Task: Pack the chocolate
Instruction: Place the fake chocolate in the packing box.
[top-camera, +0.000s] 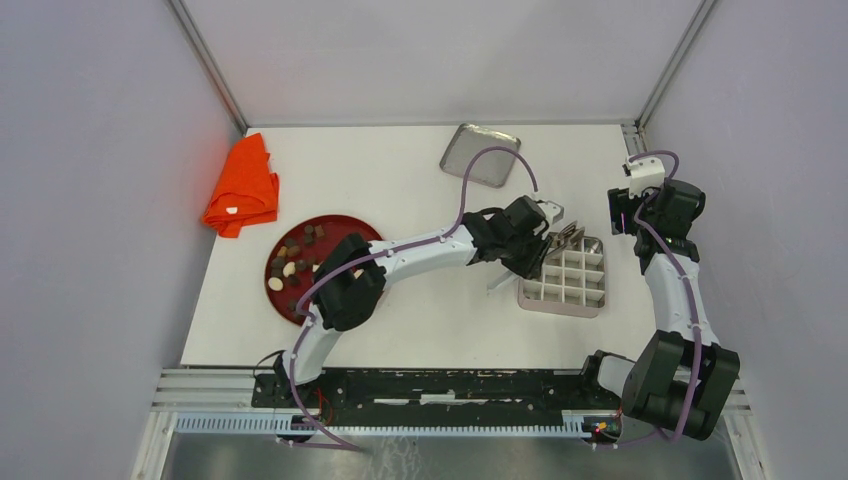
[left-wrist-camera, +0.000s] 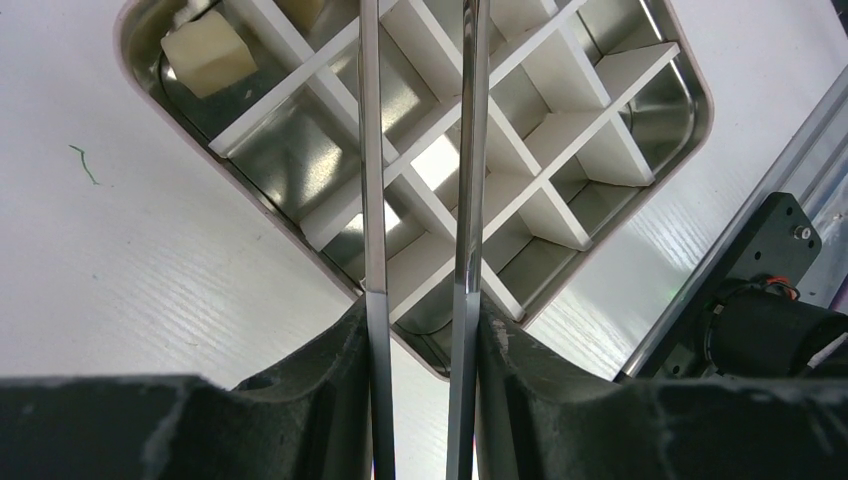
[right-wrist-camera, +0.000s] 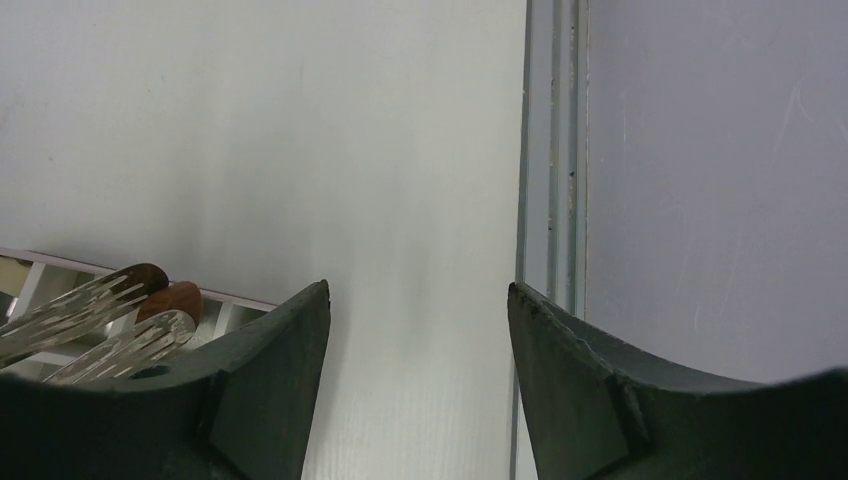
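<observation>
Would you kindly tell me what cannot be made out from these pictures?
- Left wrist view: the tongs run off the top edge; tips and load unseen.
- Top view: the left arm covers part of the red plate; chocolate count unclear.
- Right wrist view: the tin is cut by the left edge.

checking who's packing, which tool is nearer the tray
Left. The left tool holds tongs right over the tray; the right tool is open over the table off its far right corner.
</observation>
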